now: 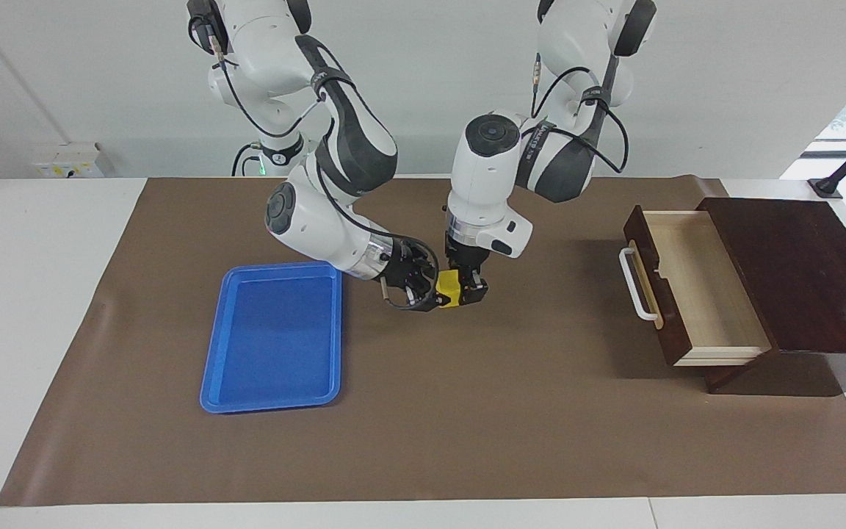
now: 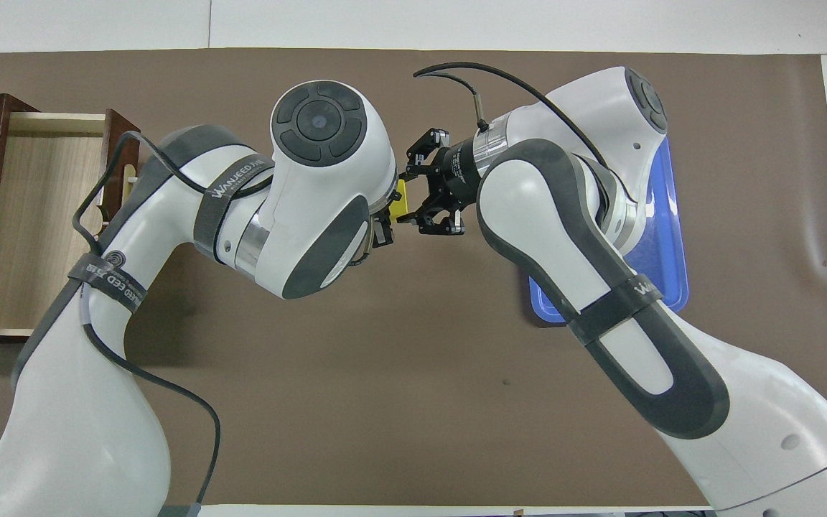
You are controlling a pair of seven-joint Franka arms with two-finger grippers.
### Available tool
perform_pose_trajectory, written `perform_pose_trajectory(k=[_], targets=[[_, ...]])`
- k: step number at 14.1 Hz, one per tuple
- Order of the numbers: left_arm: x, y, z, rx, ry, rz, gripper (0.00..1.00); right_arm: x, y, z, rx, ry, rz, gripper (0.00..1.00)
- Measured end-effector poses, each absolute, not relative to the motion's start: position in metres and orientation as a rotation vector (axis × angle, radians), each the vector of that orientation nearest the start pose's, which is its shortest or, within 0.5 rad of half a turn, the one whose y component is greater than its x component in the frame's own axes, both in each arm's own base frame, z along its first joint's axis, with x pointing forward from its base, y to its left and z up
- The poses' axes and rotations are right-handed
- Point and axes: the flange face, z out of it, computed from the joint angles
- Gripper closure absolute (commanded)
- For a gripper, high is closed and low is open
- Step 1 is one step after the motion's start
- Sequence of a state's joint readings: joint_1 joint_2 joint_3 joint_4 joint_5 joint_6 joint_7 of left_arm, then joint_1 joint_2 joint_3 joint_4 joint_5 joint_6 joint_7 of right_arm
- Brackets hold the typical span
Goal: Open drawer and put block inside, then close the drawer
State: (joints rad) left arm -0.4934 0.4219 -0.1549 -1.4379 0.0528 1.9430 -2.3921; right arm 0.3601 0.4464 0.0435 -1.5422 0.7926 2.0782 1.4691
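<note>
Facing view, mid-frame: my left tool (image 1: 467, 288) closes on the yellow block (image 1: 449, 288) that my right tool pinches above the brown surface (image 1: 467, 411); drawer (image 1: 695, 286) sits open at right; blue tray (image 1: 276, 334) left of centre.

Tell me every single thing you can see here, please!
block: one, yellow, held up in the air between the two grippers, over the mat.
drawer: one, dark brown with a pale inside and white handle, pulled open, nothing in it, at the left arm's end of the table.
tray: one, blue, nothing in it, on the mat toward the right arm's end.
mat: one, brown, spread over the white table.
right gripper: one, black, at the block.
left gripper: one, black, at the block.
</note>
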Motion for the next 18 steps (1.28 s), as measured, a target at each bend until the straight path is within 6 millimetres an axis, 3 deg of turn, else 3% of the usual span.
perform_pose_trajectory(k=[3,5,6,9,12,15,17,18], targets=[[0.568,-0.397,0.462,1.975,2.318,0.002,1.0,0.631,0.302,0.42,-1.838,1.795,0.75,0.0],[0.578,-0.368,0.473,2.049,2.314,0.014,1.0,0.632,0.3,0.422,-1.828,1.803,0.75,0.0],[0.586,-0.338,0.487,2.109,2.305,0.009,1.0,0.633,0.3,0.424,-1.826,1.803,0.748,0.0],[0.606,-0.22,0.549,2.208,2.216,-0.039,1.0,0.641,0.289,0.433,-1.805,1.801,0.73,0.0],[0.61,-0.105,0.584,2.263,2.141,-0.088,1.0,0.658,0.251,0.449,-1.764,1.819,0.725,0.0],[0.615,-0.025,0.581,2.347,2.043,-0.095,1.0,0.674,0.195,0.473,-1.757,1.842,0.697,0.0],[0.614,0.02,0.557,2.362,2.021,-0.095,1.0,0.674,0.161,0.493,-1.784,1.846,0.667,0.0],[0.612,0.03,0.542,2.375,2.006,-0.094,1.0,0.672,0.15,0.5,-1.818,1.827,0.655,0.0]])
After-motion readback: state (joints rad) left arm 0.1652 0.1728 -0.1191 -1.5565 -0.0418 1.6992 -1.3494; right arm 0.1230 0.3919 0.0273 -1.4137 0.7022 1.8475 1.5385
